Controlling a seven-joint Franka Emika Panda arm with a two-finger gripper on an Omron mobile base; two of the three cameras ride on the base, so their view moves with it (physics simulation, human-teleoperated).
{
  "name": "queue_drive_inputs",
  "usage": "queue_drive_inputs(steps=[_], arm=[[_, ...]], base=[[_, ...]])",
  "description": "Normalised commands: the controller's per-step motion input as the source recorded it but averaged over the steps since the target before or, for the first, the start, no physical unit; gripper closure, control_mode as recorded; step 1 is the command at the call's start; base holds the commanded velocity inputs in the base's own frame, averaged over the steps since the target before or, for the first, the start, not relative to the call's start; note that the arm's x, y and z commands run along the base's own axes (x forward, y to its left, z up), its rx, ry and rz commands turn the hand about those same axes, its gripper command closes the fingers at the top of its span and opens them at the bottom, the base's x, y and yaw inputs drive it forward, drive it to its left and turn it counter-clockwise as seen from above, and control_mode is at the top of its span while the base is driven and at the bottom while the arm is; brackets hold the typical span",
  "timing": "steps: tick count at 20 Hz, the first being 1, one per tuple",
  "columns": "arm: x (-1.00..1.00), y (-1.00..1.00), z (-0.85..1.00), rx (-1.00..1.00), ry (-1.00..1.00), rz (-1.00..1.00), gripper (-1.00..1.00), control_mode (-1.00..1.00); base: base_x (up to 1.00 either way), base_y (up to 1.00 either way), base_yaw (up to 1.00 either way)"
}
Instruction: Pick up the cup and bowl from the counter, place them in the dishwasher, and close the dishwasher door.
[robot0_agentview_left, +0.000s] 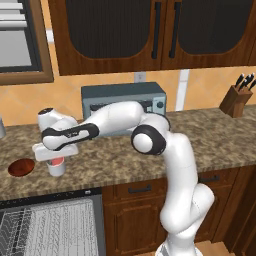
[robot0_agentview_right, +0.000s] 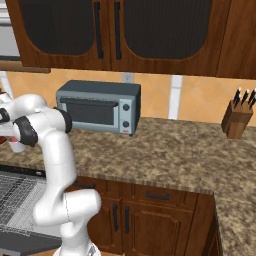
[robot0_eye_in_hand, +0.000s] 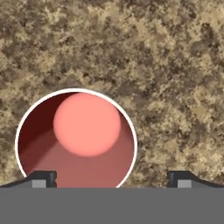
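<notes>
The arm reaches left over the counter, elbow bent, hand pointing straight down with the gripper spread wide and empty directly above the cup, which stands near the worktop's front edge, just beside the bowl.

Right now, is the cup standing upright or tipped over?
Upright. In the hand view the cup's white rim is a full circle with the pink bottom inside it; in the left base view it stands on the counter.
</notes>
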Motion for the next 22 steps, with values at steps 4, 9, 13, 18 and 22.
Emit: queue_drive_inputs(steps=[4, 9, 13, 18, 22], arm=[[0.03, 0.0, 0.23, 0.1, -0.04, 0.0, -1.0, -1.0], [0.0, -0.02, 0.27, 0.13, -0.01, 0.0, -1.0, -1.0], [0.04, -0.16, -0.1, 0.06, -0.11, 0.0, -1.0, -1.0], [0.0, -0.19, -0.11, 0.0, -0.05, 0.0, -1.0, -1.0], [0.01, -0.05, -0.2, 0.0, 0.0, 0.0, -1.0, -1.0]], base=[[0.0, 0.0, 0.0], [0.0, 0.0, 0.0], [0.0, 0.0, 0.0], [0.0, 0.0, 0.0], [0.0, 0.0, 0.0]])
